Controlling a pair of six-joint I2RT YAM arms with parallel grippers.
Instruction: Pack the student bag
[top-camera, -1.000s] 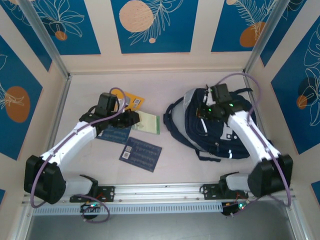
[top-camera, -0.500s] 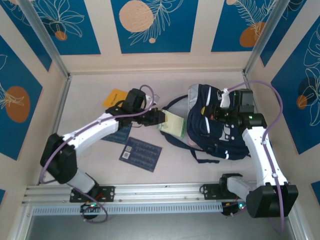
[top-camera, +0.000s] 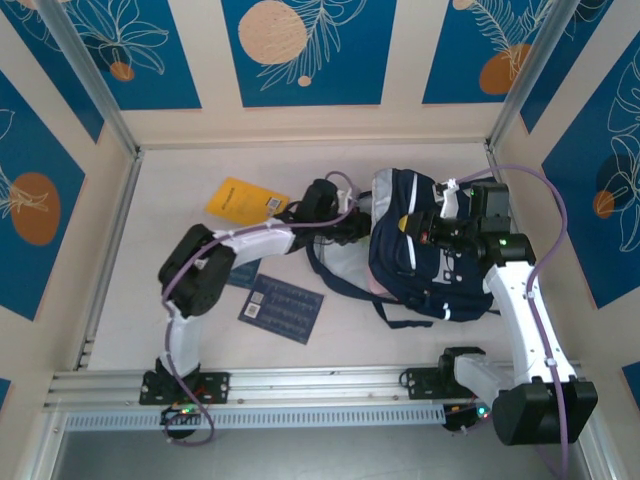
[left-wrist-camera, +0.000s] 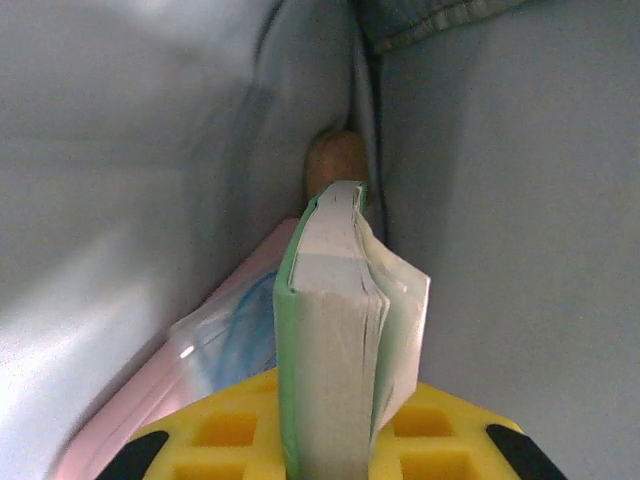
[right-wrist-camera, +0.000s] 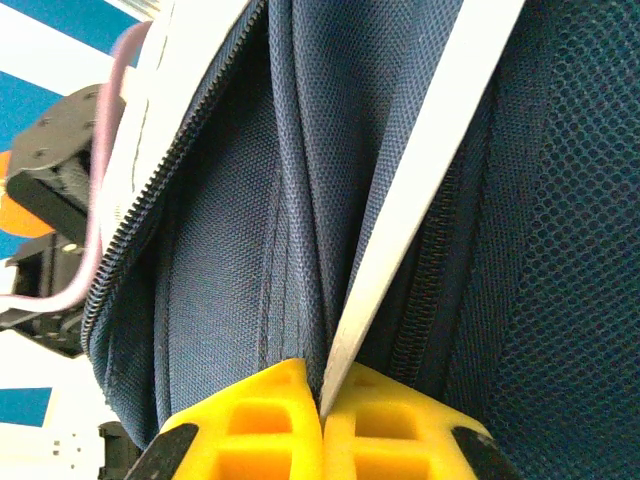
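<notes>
Right of centre in the top view, the left fingers (left-wrist-camera: 230, 432) grasp a green-covered book (left-wrist-camera: 322, 330) inside the grey-lined student bag (top-camera: 412, 282), whose navy fabric the right fingers (right-wrist-camera: 262, 420) clench.

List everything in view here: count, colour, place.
student bag: 1, dark navy with white stripes, right of centre
green book: 1, green, inside the bag, held by left jaws
pink pouch: 1, pink, inside the bag beside the book
yellow booklet: 1, yellow, left of the bag
dark blue booklets: 2, navy, near left, one partly covered
left arm: 1, white and black, reaching into the bag
right arm: 1, white and black, jaws shut on bag fabric
</notes>
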